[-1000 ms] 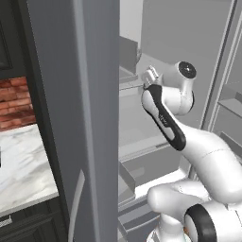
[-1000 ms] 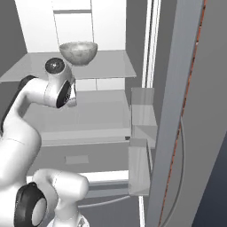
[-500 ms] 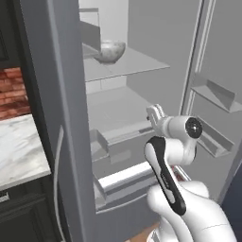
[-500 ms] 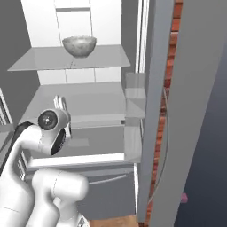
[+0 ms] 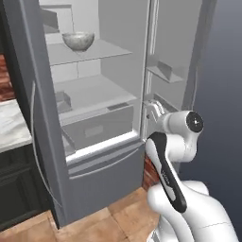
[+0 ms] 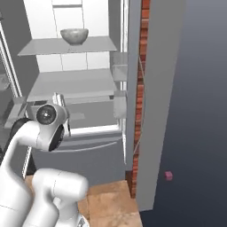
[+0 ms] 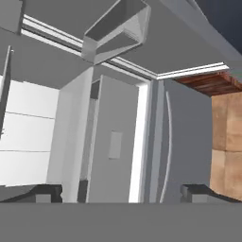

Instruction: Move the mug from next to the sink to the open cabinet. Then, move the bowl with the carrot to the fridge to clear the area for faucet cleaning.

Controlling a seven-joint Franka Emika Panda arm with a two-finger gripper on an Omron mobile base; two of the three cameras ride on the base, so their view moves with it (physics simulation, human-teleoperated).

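The grey-white marbled bowl [image 5: 78,40] [image 6: 74,36] rests on the top glass shelf of the open fridge [image 5: 97,90] [image 6: 71,84]. The carrot is hidden behind the bowl's wall from these angles. My gripper [image 5: 153,108] [image 6: 57,99] is well below the bowl and out in front of the fridge's drawer level, open and holding nothing. In the hand view the gripper [image 7: 125,194] looks along the fridge's lower front, its fingertips [image 7: 47,193] standing wide apart. The mug, sink, open cabinet and faucet are out of view.
The fridge's left door [image 5: 28,94] and its right door with bins [image 5: 165,71] both stand open. A marble counter [image 5: 12,127] lies to the left and a brick wall [image 6: 142,66] to the right. In the dark area off to the right lies a small pink object [image 6: 168,175].
The whole picture has shifted as the base backs away from the fridge. The arm has drawn back and down from the top shelf, open. The bowl stays on its shelf.
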